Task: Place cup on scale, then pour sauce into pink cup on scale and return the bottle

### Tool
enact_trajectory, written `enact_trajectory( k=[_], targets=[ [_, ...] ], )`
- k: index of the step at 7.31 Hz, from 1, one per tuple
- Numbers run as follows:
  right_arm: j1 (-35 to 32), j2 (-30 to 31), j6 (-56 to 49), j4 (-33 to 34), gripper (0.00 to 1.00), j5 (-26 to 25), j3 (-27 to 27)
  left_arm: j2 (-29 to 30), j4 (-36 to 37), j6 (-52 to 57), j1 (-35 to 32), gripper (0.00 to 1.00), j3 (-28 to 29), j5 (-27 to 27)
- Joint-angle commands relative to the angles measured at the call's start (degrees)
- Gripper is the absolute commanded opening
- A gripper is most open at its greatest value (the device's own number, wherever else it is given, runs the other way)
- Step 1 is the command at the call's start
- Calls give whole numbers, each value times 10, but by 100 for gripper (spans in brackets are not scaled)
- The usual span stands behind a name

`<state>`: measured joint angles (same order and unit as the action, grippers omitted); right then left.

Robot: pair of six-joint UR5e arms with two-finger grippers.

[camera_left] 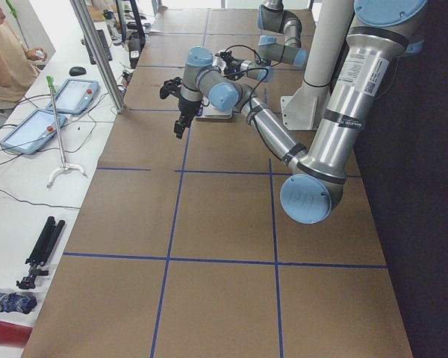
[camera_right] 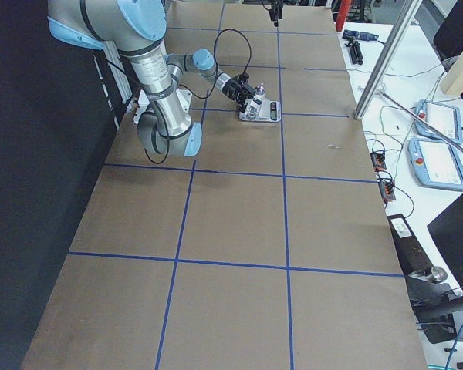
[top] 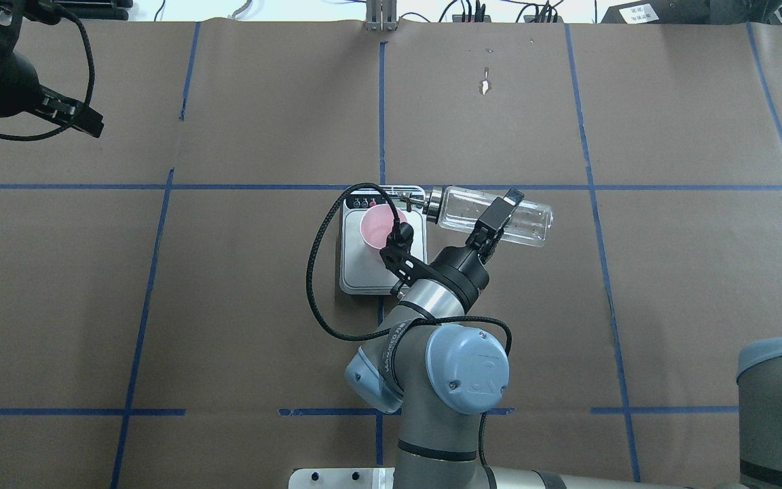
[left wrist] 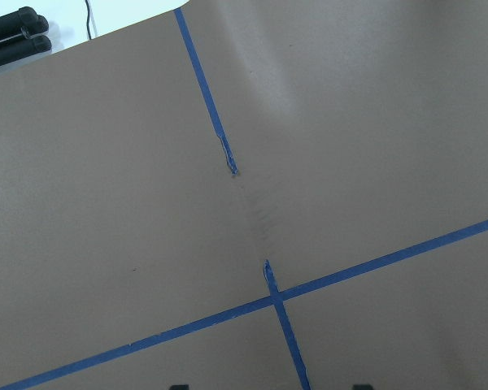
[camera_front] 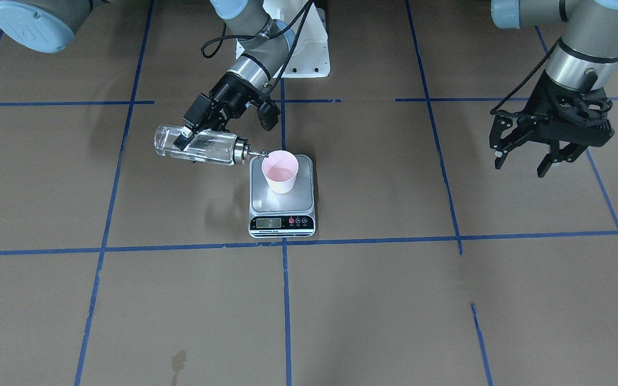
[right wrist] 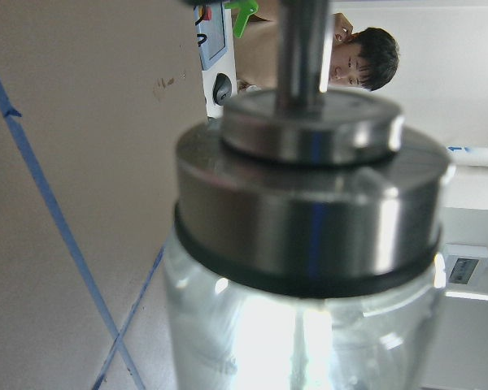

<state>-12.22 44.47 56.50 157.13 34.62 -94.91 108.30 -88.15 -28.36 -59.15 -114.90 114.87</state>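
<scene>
Bottle (camera_front: 210, 149) lying sideways, pinched in the jaws of the right gripper (camera_front: 191, 138).
Beyond those jaws its spout (camera_front: 258, 154) meets the rim of the cup (camera_front: 280, 171) on the scale (camera_front: 282, 202); left gripper (camera_front: 521, 165) jaws spread, far off.

You have mid-table: 1 cup (camera_front: 280, 170) | 1 scale (camera_front: 282, 202) | 1 bottle (camera_front: 196, 146) | over the table you see 2 arms (top: 432, 299) | 2 grippers, 1 per arm: right gripper (camera_front: 193, 136), left gripper (camera_front: 521, 165) | desk on the table's far side: 2 tablets (camera_left: 76, 95) | 1 person (camera_left: 4, 52)
</scene>
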Motion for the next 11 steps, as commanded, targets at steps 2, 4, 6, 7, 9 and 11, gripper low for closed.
enact_trajectory(
  k=[2, 4, 6, 7, 9, 11],
  targets=[
    [1, -3, 1, 45, 0, 0, 1, 0, 1, -1, 0, 75, 0, 1],
    [1, -2, 1, 48, 0, 0, 2, 1, 1, -1, 0, 75, -1, 1],
    [2, -3, 1, 69, 0, 0, 1, 1, 1, -2, 0, 75, -2, 3],
    [2, -3, 2, 71, 0, 0, 1, 0, 1, -2, 0, 75, -2, 10],
    [2, -6, 5, 103, 0, 0, 1, 1, 1, -2, 0, 75, -2, 10],
    [2, -22, 5, 139, 0, 1, 1, 1, 2, -2, 0, 76, -2, 10]
  ],
)
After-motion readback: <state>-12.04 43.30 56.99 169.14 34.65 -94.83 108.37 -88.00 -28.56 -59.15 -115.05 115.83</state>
